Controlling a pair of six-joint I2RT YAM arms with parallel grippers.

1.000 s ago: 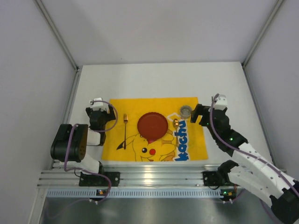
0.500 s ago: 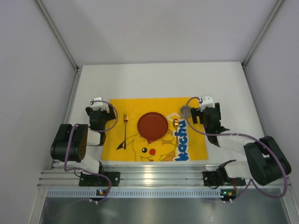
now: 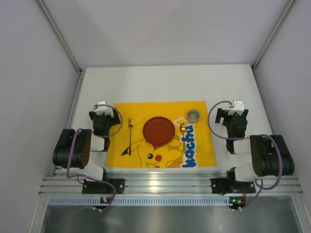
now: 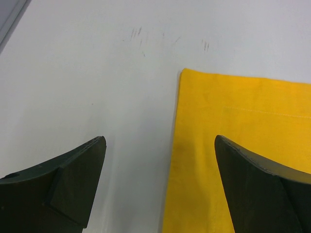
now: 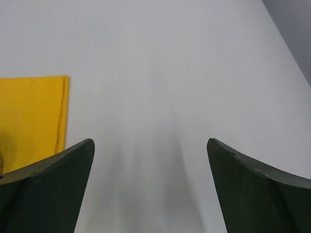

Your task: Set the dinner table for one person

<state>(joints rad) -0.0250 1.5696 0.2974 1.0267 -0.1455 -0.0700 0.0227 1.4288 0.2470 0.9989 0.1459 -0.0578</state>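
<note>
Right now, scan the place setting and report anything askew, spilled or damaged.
Nothing stands out. The red plate sits flat on the yellow mat, a utensil straight on its left, a small cup upright near the far right corner, no spill. Only faint scuff marks show on the dinner table beyond the mat's corner.

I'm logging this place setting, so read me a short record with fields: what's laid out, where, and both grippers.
dinner table: white, yellow cartoon mat on it
plate: dark red, round, mat's middle
long utensil: gold head, left of plate, apart
small gold item: right of plate, kind unclear
cup: mat's far right corner
left gripper: open, empty, at mat's far left corner
right gripper: open, empty, over bare table right of mat
</note>
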